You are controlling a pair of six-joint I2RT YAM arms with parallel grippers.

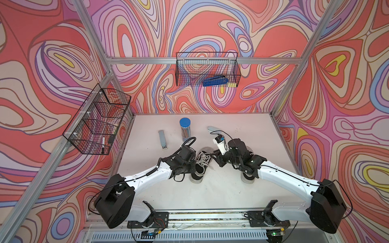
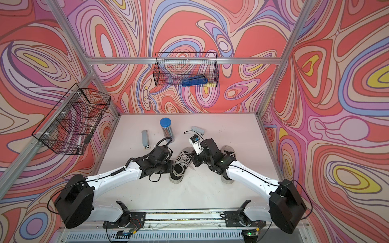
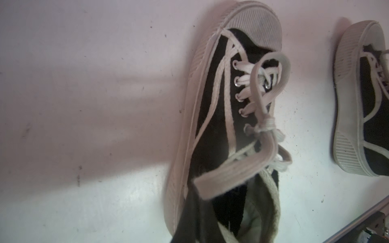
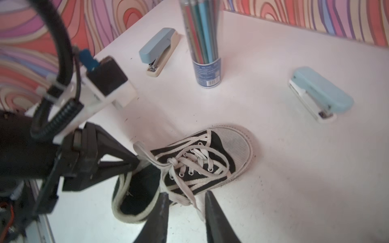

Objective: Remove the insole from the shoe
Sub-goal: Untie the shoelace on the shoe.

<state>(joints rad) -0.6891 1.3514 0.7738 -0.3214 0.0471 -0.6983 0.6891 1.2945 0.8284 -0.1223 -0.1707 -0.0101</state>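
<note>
A black canvas shoe with white laces lies mid-table, toe toward the back wall. My left gripper reaches in from the left and is shut on the shoe's collar edge, where a lace end lies; its dark fingers overlap that edge. My right gripper is open at the shoe's right side, with a loose lace hanging below its fingers, which touch nothing. Inside the opening a pale grey lining shows. I cannot tell the insole apart from it.
A second black shoe lies partly under the right arm. Behind stand a clear pencil tube with a blue lid and two pale blue staplers. Wire baskets hang on the walls.
</note>
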